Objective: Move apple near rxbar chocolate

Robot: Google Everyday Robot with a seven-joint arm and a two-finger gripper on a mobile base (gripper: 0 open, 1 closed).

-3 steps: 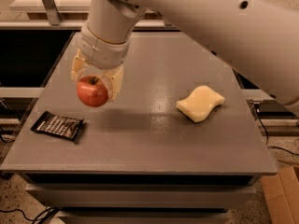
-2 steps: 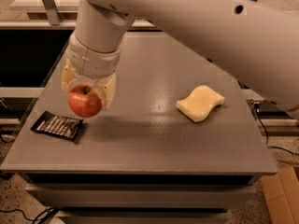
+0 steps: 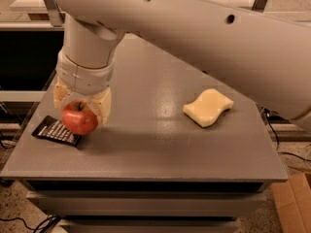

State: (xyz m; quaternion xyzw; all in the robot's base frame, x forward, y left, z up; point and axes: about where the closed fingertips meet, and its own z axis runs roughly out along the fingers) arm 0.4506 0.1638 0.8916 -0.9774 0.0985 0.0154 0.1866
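The red apple with yellowish patches and a short stem sits between the pale fingers of my gripper, which is shut on it. The apple hangs low over the left part of the grey table. The rxbar chocolate, a flat black wrapper with white lettering, lies at the table's left edge. The apple overlaps the bar's right end in view; whether they touch I cannot tell. My white arm reaches in from the upper right.
A pale yellow wavy sponge lies on the right half of the table. A cardboard box stands on the floor at the lower right. Cables run on the floor at both sides.
My gripper has carried the apple to the left and down, from above the table's middle-left to right beside the black bar. The sponge and bar have not moved.
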